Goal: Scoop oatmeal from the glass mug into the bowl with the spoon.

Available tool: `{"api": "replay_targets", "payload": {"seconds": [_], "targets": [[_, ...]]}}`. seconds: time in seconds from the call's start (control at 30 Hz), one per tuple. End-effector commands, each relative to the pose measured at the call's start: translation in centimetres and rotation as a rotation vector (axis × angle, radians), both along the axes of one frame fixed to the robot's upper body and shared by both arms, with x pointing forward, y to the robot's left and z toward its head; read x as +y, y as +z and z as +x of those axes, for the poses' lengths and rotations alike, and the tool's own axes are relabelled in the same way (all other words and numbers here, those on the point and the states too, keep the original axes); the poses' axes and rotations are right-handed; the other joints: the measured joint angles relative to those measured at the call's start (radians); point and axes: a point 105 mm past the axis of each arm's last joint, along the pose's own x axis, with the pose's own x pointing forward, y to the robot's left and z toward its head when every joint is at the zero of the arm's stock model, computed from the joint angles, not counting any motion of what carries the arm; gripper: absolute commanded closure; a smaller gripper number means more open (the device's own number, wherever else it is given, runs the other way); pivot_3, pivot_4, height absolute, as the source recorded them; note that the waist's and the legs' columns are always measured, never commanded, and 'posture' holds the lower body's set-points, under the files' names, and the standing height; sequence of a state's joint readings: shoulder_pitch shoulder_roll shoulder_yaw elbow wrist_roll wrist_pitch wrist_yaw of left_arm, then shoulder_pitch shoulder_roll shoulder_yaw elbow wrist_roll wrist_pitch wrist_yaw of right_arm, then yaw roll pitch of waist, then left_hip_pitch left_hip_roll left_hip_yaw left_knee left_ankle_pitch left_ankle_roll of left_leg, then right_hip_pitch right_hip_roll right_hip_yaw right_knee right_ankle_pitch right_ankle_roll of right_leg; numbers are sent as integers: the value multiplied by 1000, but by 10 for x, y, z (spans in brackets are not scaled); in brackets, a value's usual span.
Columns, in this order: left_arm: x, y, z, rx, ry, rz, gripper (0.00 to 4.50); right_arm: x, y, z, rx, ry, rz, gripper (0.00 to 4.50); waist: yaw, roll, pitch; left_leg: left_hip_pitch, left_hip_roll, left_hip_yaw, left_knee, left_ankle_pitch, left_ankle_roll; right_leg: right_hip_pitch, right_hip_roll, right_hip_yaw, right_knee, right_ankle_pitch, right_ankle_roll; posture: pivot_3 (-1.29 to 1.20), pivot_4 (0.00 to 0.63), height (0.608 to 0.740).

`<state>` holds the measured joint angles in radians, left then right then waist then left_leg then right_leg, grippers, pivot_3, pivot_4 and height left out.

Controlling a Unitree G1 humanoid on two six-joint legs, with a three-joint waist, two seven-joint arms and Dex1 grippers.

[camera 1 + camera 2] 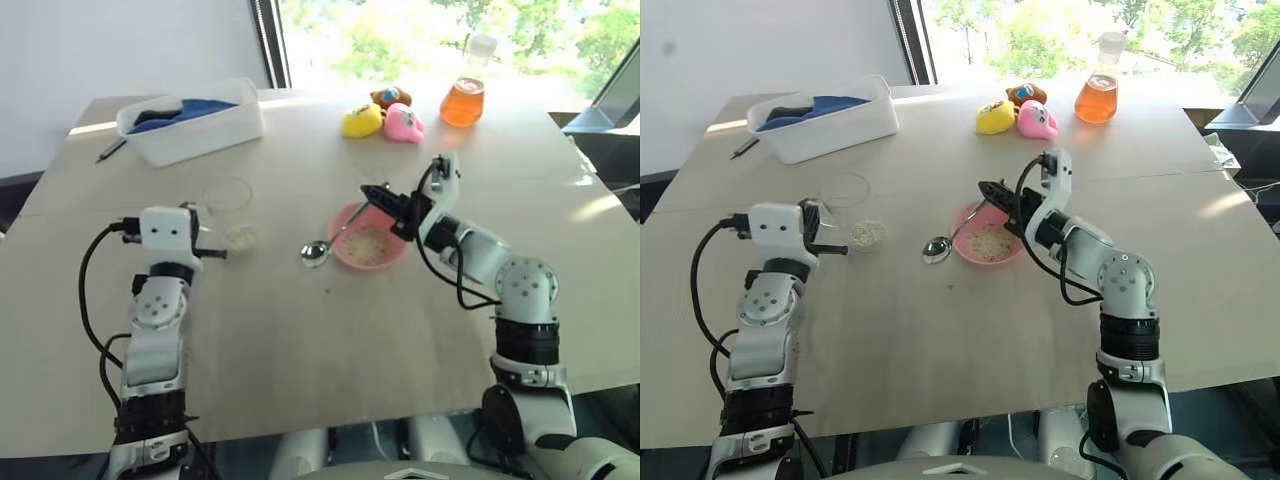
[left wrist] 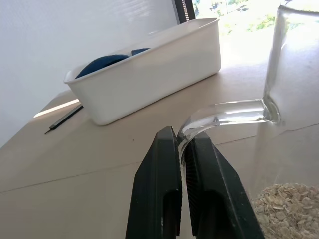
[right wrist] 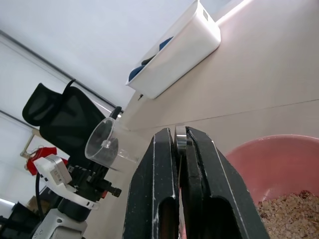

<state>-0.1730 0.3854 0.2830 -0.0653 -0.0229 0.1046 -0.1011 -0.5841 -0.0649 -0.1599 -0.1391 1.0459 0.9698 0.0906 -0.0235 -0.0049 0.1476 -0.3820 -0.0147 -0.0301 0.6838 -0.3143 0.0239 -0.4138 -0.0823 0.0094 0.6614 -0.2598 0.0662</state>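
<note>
I take the pink bowl [image 1: 369, 246] as my landmark: it sits mid-table with oatmeal [image 1: 368, 243] across its bottom, and my right gripper [image 1: 372, 192] hangs over its far rim with its jaws clamped on the handle of the spoon [image 1: 318, 251], whose head is held above the table just left of the bowl. Well to the left of the bowl, my left gripper [image 2: 182, 149] has its jaws pinched on the handle of the glass mug [image 2: 291, 99], which has more flakes lying in its bottom. Beyond the bowl, near the table's far edge, I see the white tub [image 1: 192, 120], the toys [image 1: 384, 117] and the flask of orange liquid [image 1: 463, 97].
</note>
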Motion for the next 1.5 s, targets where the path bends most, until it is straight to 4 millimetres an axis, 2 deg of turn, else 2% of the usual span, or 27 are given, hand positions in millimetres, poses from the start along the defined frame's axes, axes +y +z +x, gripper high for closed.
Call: {"api": "replay_targets", "payload": {"seconds": [0.03, 0.13, 0.23, 0.53, 0.63, 0.7, 0.8, 0.93, 1.03, 1.27, 1.5], "targets": [[7, -4, -2, 18, 27, 0, 4485, 0, 13, -4, -60, 3, 26, 4500, 0, 0, 0, 0, 0, 0, 0, 0, 0, 0, 0, 0, 0, 0, 0, 0, 150, 740], [3, -3, -1, 11, 8, -14, 4485, 1, 18, -3, -78, 1, 26, 4500, 0, 0, 0, 0, 0, 0, 0, 0, 0, 0, 0, 0, 0, 0, 0, 0, 150, 740], [-11, 2, 3, -1, -70, -30, 4485, 2, 37, 0, -132, -2, 31, 4500, -2, 0, 0, 0, 0, 0, 0, 0, 0, 0, 0, 0, 0, 0, 0, 0, 150, 740], [-41, 23, 13, 16, -292, -2, 4485, 10, 120, 3, -314, 11, 127, 4500, -7, 0, 0, -2, -1, -1, 0, 0, 0, -1, 0, -1, 0, 0, 0, 0, 150, 740], [-51, 25, 18, 51, -362, 6, 4485, 19, 131, -1, -359, 43, 106, 4500, -17, 1, 1, -2, -2, -1, 0, 0, 0, -1, 0, -1, 0, 0, 0, 0, 150, 740], [-60, 27, 19, 65, -411, 14, 4485, 25, 128, 0, -380, 60, 48, 4500, -19, 1, 1, -2, -3, -1, 0, 0, 0, -1, 0, -1, 0, 0, 0, 0, 150, 740], [-69, 31, 21, 75, -463, 36, 4485, 30, 109, 6, -389, 66, -83, 4500, -21, 1, 1, -2, -3, 0, 0, 0, 0, -1, 0, 0, 0, 0, 0, 0, 150, 740], [-72, 32, 23, 91, -499, 73, 4485, 33, 86, 13, -422, 66, -231, 4500, -21, 1, 1, -2, -3, 0, 0, 0, 0, -1, 1, 0, -1, 0, 0, 0, 150, 740], [-74, 30, 23, 126, -540, 118, 4485, 43, 72, 12, -471, 95, -357, 4500, -21, 0, 1, -2, -3, -1, 0, 0, 0, -1, 1, 0, -1, 0, 0, 0, 150, 740], [-78, 23, 27, 222, -611, 186, 4485, 71, 50, 2, -461, 209, -412, 4500, -20, 0, 1, -2, -3, -1, 0, 0, 0, -2, 1, -1, -1, 0, 0, 0, 150, 740], [-76, 26, 31, 227, -621, 201, 4485, 80, 42, -4, -470, 232, -422, 4500, -21, 0, 1, -2, -4, -2, 0, 0, 0, -2, 1, -1, -1, 0, 0, 0, 150, 740]]}}
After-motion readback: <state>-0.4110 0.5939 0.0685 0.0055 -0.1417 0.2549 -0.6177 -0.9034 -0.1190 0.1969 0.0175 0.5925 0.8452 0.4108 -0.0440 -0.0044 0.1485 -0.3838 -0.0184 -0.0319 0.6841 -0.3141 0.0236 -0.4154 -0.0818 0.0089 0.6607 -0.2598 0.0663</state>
